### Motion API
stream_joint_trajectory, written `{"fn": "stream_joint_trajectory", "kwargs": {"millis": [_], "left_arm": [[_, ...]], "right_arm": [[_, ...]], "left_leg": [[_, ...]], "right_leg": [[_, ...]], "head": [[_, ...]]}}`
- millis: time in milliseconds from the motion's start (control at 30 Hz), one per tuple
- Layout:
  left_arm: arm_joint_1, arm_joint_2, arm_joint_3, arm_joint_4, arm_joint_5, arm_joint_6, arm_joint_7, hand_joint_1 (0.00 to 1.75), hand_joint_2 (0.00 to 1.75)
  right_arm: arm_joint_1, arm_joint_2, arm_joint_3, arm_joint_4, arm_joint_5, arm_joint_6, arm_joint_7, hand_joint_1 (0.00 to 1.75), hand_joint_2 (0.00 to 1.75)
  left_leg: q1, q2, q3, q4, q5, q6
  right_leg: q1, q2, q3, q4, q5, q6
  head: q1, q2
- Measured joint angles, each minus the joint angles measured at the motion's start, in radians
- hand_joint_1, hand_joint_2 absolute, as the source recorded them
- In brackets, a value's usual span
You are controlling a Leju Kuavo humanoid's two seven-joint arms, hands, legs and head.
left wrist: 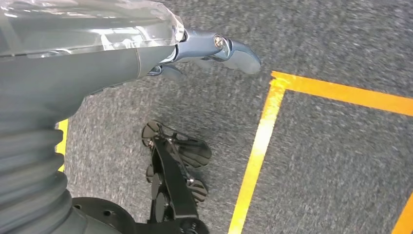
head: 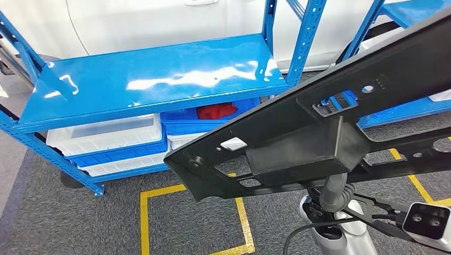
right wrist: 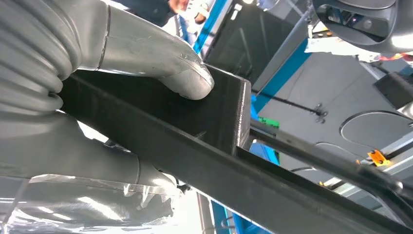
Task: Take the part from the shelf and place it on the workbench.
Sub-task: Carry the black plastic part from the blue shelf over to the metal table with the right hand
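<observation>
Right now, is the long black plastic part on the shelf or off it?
Off: the right hand holds the black part above the floor.

Part (head: 319, 127): long black plastic panel with cut-out slots, round holes and a raised rectangular box section near its middle. It's off the blue shelf (head: 154, 79), held in the air in front of it and tilted, its low end toward the shelf's lower bins, its high end rising past the shelf's right upright. Right hand (head: 334, 194) grips it from below at the box section; right wrist view shows the thumb (right wrist: 187, 80) pressed on the box's flat black face, with the panel's edge (right wrist: 219, 170) running diagonally under it. Shelf's top deck is glossy blue.
</observation>
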State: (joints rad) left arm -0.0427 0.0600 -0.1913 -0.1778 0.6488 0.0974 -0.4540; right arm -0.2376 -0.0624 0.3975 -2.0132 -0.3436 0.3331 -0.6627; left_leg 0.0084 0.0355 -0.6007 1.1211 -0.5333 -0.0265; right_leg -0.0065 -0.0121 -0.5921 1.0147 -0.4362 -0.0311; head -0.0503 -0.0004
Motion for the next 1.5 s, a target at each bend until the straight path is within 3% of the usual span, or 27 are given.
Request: {"fn": "stream_joint_trajectory", "kwargs": {"millis": [33, 67, 133, 167, 233, 300, 367, 433, 467, 500, 567, 633, 667, 733, 800, 867, 933, 967, 1000, 1033, 1100, 1133, 1200, 1267, 1333, 1433, 1500], "left_arm": [[0.001, 0.000, 0.000, 0.000, 0.000, -0.002, 0.000, 0.00, 1.75], [0.002, 0.001, 0.000, 0.000, 0.000, -0.002, 0.000, 0.00, 1.75], [0.002, 0.003, -0.001, 0.000, 0.000, -0.003, 0.001, 0.00, 1.75], [0.000, 0.004, -0.001, 0.000, 0.000, -0.003, 0.001, 0.00, 1.75], [-0.004, 0.004, -0.001, 0.000, 0.000, -0.004, 0.001, 0.00, 1.75], [-0.007, 0.003, -0.002, 0.000, 0.000, -0.005, 0.000, 0.00, 1.75], [-0.004, 0.003, -0.002, 0.000, 0.000, 0.000, -0.008, 0.00, 1.75], [-0.001, 0.002, -0.006, 0.000, 0.000, 0.020, -0.021, 0.00, 1.75], [0.000, 0.001, -0.009, 0.000, 0.000, 0.033, -0.028, 0.00, 1.75], [0.000, -0.001, -0.013, 0.000, 0.000, 0.044, -0.035, 0.00, 1.75], [-0.001, -0.005, -0.020, 0.000, 0.000, 0.062, -0.047, 0.00, 1.75], [-0.003, -0.009, -0.025, 0.000, 0.000, 0.077, -0.058, 0.00, 1.75], [-0.003, -0.010, -0.025, 0.000, 0.000, 0.084, -0.061, 0.00, 1.75], [-0.006, -0.014, -0.026, 0.000, 0.000, 0.094, -0.064, 0.00, 1.75], [-0.008, -0.015, -0.026, 0.000, 0.000, 0.100, -0.063, 0.00, 1.75], [-0.008, -0.015, -0.026, 0.000, 0.000, 0.109, -0.057, 0.00, 1.75], [-0.006, -0.014, -0.026, 0.000, 0.000, 0.120, -0.050, 0.00, 1.75], [-0.004, -0.014, -0.026, 0.000, 0.000, 0.123, -0.048, 0.00, 1.75], [-0.002, -0.013, -0.026, 0.000, 0.000, 0.123, -0.049, 0.00, 1.75], [-0.001, -0.011, -0.026, 0.000, 0.000, 0.122, -0.052, 0.00, 1.75], [0.002, -0.003, -0.026, 0.000, 0.000, 0.119, -0.060, 0.00, 1.75], [0.002, 0.000, -0.026, 0.000, 0.000, 0.117, -0.063, 0.00, 1.75], [0.002, 0.005, -0.026, 0.000, 0.000, 0.115, -0.066, 0.00, 1.75], [0.000, 0.007, -0.026, 0.000, 0.000, 0.112, -0.067, 0.00, 1.75], [0.000, 0.008, -0.026, 0.000, 0.000, 0.106, -0.072, 0.00, 1.75], [0.005, 0.009, -0.026, 0.000, 0.000, 0.094, -0.082, 0.00, 1.75], [0.008, 0.009, -0.026, 0.000, 0.000, 0.088, -0.087, 0.00, 1.75]], "right_arm": [[0.021, -0.004, -0.016, -0.002, 0.001, 0.007, -0.010, 1.75, 1.75], [0.036, -0.008, -0.027, -0.004, 0.002, 0.012, -0.013, 1.75, 1.75], [0.059, -0.014, -0.044, -0.006, 0.003, 0.017, -0.015, 1.75, 1.75], [0.061, -0.015, -0.046, -0.008, 0.003, 0.018, -0.015, 1.75, 1.75], [0.066, -0.017, -0.049, -0.010, 0.003, 0.018, -0.015, 1.75, 1.75], [0.069, -0.021, -0.054, -0.014, 0.005, 0.023, -0.016, 1.75, 1.75], [0.075, -0.024, -0.062, -0.016, 0.009, 0.038, -0.017, 1.75, 1.75], [0.089, -0.024, -0.076, -0.016, 0.011, 0.061, -0.017, 1.75, 1.75], [0.097, -0.024, -0.085, -0.015, 0.011, 0.072, -0.017, 1.75, 1.75], [0.104, -0.024, -0.094, -0.015, 0.012, 0.082, -0.017, 1.75, 1.75], [0.115, -0.024, -0.112, -0.015, 0.012, 0.095, -0.017, 1.75, 1.75], [0.125, -0.024, -0.125, -0.016, 0.014, 0.109, -0.018, 1.75, 1.75], [0.130, -0.024, -0.130, -0.016, 0.014, 0.116, -0.018, 1.75, 1.75], [0.140, -0.024, -0.138, -0.016, 0.015, 0.128, -0.018, 1.75, 1.75], [0.144, -0.023, -0.142, -0.015, 0.017, 0.135, -0.018, 1.75, 1.75], [0.145, -0.022, -0.145, -0.014, 0.018, 0.144, -0.018, 1.75, 1.75], [0.147, -0.018, -0.151, -0.008, 0.016, 0.157, -0.018, 1.75, 1.75], [0.149, -0.014, -0.156, -0.005, 0.014, 0.166, -0.018, 1.75, 1.75], [0.153, -0.010, -0.164, -0.003, 0.014, 0.178, -0.018, 1.75, 1.75], [0.157, -0.004, -0.174, -0.001, 0.015, 0.192, -0.018, 1.75, 1.75], [0.165, 0.008, -0.192, -0.001, 0.020, 0.214, -0.018, 1.75, 1.75], [0.168, 0.013, -0.198, -0.001, 0.022, 0.220, -0.018, 1.75, 1.75], [0.174, 0.019, -0.206, -0.001, 0.023, 0.224, -0.018, 1.75, 1.75], [0.180, 0.023, -0.214, -0.001, 0.025, 0.225, -0.018, 1.75, 1.75], [0.186, 0.027, -0.220, -0.005, 0.036, 0.229, -0.018, 1.75, 1.75], [0.212, 0.044, -0.222, -0.024, 0.081, 0.233, -0.018, 1.75, 1.75], [0.237, 0.057, -0.219, -0.046, 0.109, 0.210, -0.018, 1.75, 1.75]], "left_leg": [[0.002, -0.019, -0.016, 0.040, -0.010, -0.002], [0.003, -0.042, -0.008, 0.023, 0.004, 0.002], [0.003, -0.079, 0.030, -0.064, 0.056, 0.011], [0.002, -0.093, 0.047, -0.104, 0.067, 0.016], [0.002, -0.078, 0.049, -0.112, 0.073, 0.024], [0.006, -0.058, 0.052, -0.124, 0.083, 0.037], [0.006, -0.038, 0.051, -0.129, 0.087, 0.045], [0.002, -0.019, 0.049, -0.128, 0.087, 0.047], [0.002, -0.010, 0.048, -0.127, 0.086, 0.047], [0.001, 0.000, 0.047, -0.125, 0.085, 0.047], [0.000, 0.017, 0.048, -0.121, 0.081, 0.043], [-0.004, 0.029, 0.048, -0.114, 0.076, 0.035], [-0.007, 0.035, 0.049, -0.113, 0.074, 0.029], [-0.008, 0.046, 0.051, -0.114, 0.073, 0.019], [-0.005, 0.026, 0.045, -0.095, 0.054, 0.007], [-0.002, -0.011, 0.005, 0.000, -0.006, -0.002], [-0.001, -0.024, -0.054, 0.132, -0.066, -0.005], [0.000, -0.025, -0.069, 0.168, -0.072, -0.006], [0.001, -0.026, -0.065, 0.162, -0.056, -0.006], [0.001, -0.028, -0.043, 0.117, -0.025, -0.003], [0.003, -0.062, 0.024, -0.026, 0.040, 0.004], [0.003, -0.080, 0.047, -0.078, 0.057, 0.008], [0.000, -0.097, 0.060, -0.113, 0.060, 0.014], [0.000, -0.077, 0.063, -0.121, 0.068, 0.024], [0.004, -0.055, 0.067, -0.134, 0.077, 0.037], [0.003, -0.025, 0.065, -0.136, 0.080, 0.046], [0.002, -0.006, 0.062, -0.133, 0.078, 0.044]], "right_leg": [[0.000, 0.021, -0.001, 0.002, 0.001, -0.002], [0.000, 0.043, -0.003, 0.005, 0.002, 0.000], [0.000, 0.091, -0.009, 0.012, 0.005, 0.010], [-0.001, 0.102, -0.013, 0.012, 0.008, 0.017], [-0.004, 0.116, -0.018, 0.008, 0.013, 0.032], [-0.001, 0.088, -0.031, 0.034, -0.007, 0.043], [-0.001, 0.040, -0.076, 0.134, -0.067, 0.051], [-0.005, 0.024, -0.130, 0.252, -0.116, 0.058], [-0.006, 0.022, -0.139, 0.275, -0.117, 0.060], [-0.007, 0.019, -0.128, 0.258, -0.100, 0.060], [-0.006, -0.006, -0.059, 0.131, -0.043, 0.057], [0.000, -0.032, -0.005, 0.028, -0.012, 0.043], [0.004, -0.036, 0.001, 0.011, -0.012, 0.035], [0.005, -0.018, -0.002, 0.009, -0.008, 0.021], [-0.001, -0.004, -0.001, 0.002, -0.002, 0.009], [-0.004, 0.010, -0.003, -0.001, 0.003, 0.001], [-0.004, 0.027, -0.006, 0.000, 0.004, -0.003], [-0.004, 0.037, -0.008, 0.001, 0.005, -0.003], [-0.004, 0.047, -0.008, 0.003, 0.005, -0.003], [-0.004, 0.058, -0.008, 0.006, 0.005, -0.002], [-0.003, 0.076, -0.010, 0.010, 0.006, 0.003], [-0.004, 0.085, -0.013, 0.012, 0.007, 0.008], [-0.007, 0.101, -0.020, 0.012, 0.013, 0.021], [-0.009, 0.111, -0.023, 0.011, 0.017, 0.034], [-0.007, 0.081, -0.043, 0.050, -0.012, 0.044], [-0.009, 0.027, -0.126, 0.229, -0.104, 0.053], [-0.011, 0.019, -0.145, 0.277, -0.109, 0.057]], "head": [[0.000, 0.000], [0.000, 0.000], [0.000, 0.000], [0.000, 0.000], [0.000, 0.000], [0.000, 0.000], [0.000, 0.000], [0.000, 0.000], [0.000, 0.000], [0.000, 0.000], [0.000, 0.000], [0.000, 0.000], [0.000, 0.000], [0.000, 0.000], [0.000, 0.000], [0.000, 0.000], [0.000, 0.000], [0.000, 0.000], [0.000, 0.000], [0.000, 0.000], [0.000, 0.000], [0.000, 0.000], [0.000, 0.000], [0.000, 0.000], [0.000, 0.000], [0.000, 0.000], [0.000, 0.000]]}}
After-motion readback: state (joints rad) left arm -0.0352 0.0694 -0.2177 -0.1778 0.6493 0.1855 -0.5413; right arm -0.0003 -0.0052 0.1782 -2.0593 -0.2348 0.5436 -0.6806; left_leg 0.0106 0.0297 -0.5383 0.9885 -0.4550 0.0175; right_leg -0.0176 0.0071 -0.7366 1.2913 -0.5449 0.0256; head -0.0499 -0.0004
